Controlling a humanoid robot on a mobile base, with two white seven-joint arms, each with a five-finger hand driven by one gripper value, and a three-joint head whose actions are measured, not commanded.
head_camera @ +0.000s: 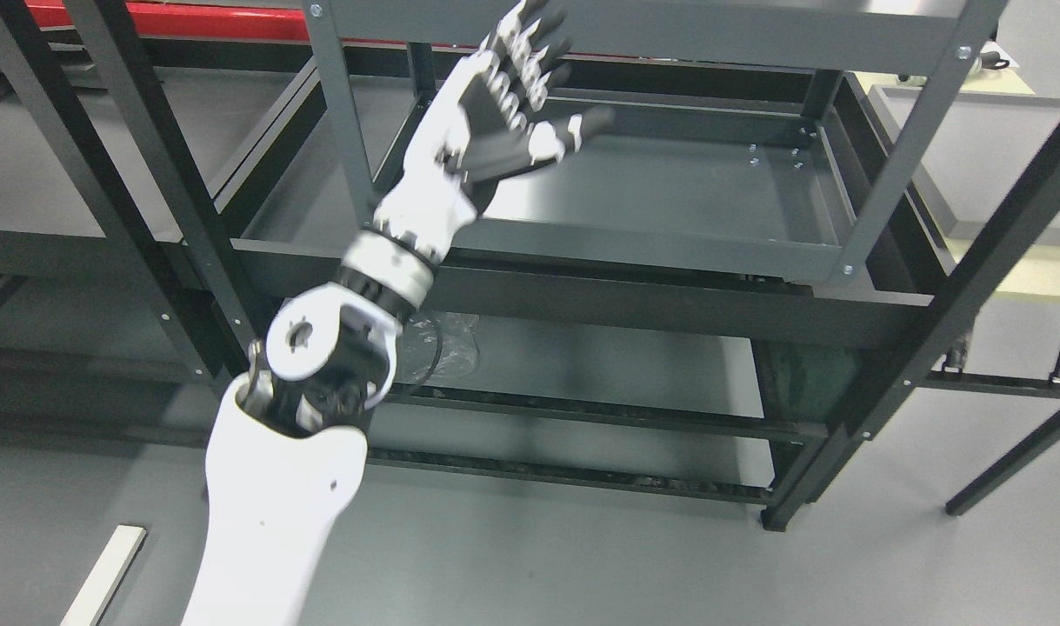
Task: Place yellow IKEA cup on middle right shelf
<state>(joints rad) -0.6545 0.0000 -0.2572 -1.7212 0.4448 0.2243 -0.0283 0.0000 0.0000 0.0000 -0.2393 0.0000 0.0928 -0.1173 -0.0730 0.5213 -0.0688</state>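
Note:
My left hand (530, 87) is raised in front of the dark grey shelf unit, its arm coming up from the lower left. The fingers are stretched out and the thumb points right, so the hand is open and holds nothing. It hovers over the left end of a grey shelf tray (669, 187). No yellow cup shows anywhere in the head view. The right arm is out of view.
Dark metal uprights (343, 104) and a slanted post (973, 278) frame the tray. A lower shelf (599, 361) holds a crumpled clear plastic bag (447, 343). A pale table (1034, 269) stands at the right. A white strip (103, 578) lies on the grey floor.

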